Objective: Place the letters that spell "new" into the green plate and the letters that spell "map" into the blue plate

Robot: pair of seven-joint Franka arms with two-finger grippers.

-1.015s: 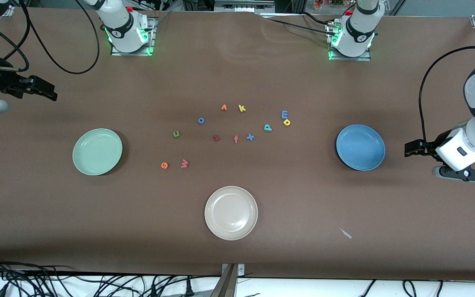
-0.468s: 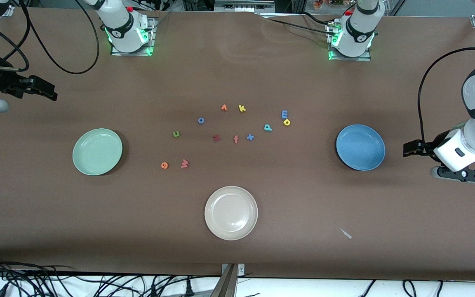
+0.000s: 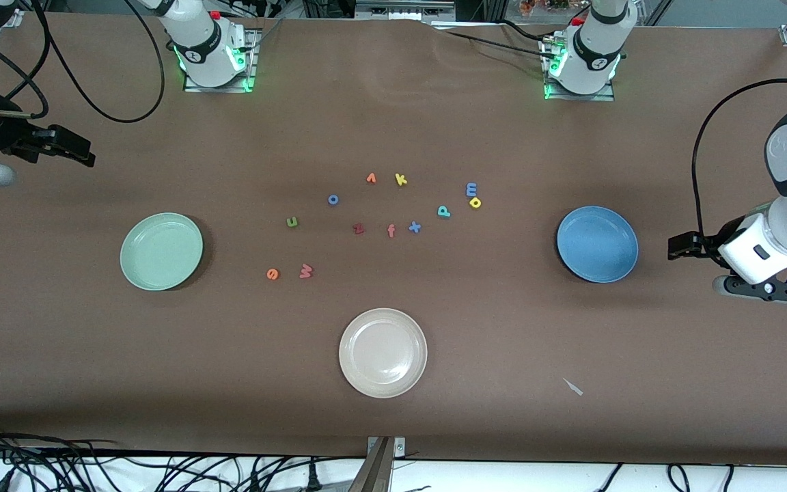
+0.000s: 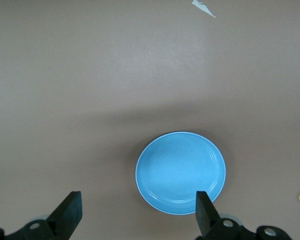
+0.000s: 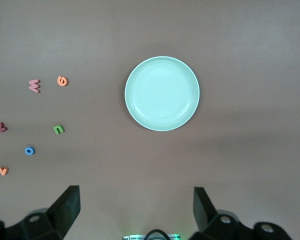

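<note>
Foam letters scattered mid-counter, none plated. Olive n [image 3: 292, 221], orange e [image 3: 272, 274], red w [image 3: 306, 271] toward green plate [image 3: 135, 270]; blue m [image 3: 471, 189], yellow a [image 3: 475, 202], teal p [image 3: 443, 211] toward blue plate [image 3: 572, 262]. Left tool [image 4: 138, 212] and right tool [image 5: 136, 207] wide open, empty, each parked over bare counter beside its plate.

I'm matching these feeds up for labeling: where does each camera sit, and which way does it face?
Front view: high across the table, facing both arm bases; shows the left gripper and right gripper.
Left wrist view: looks down past its open fingers at the blue plate.
Right wrist view: looks down past open fingers at the green plate.
Shared: each plate also shows in the front view.
</note>
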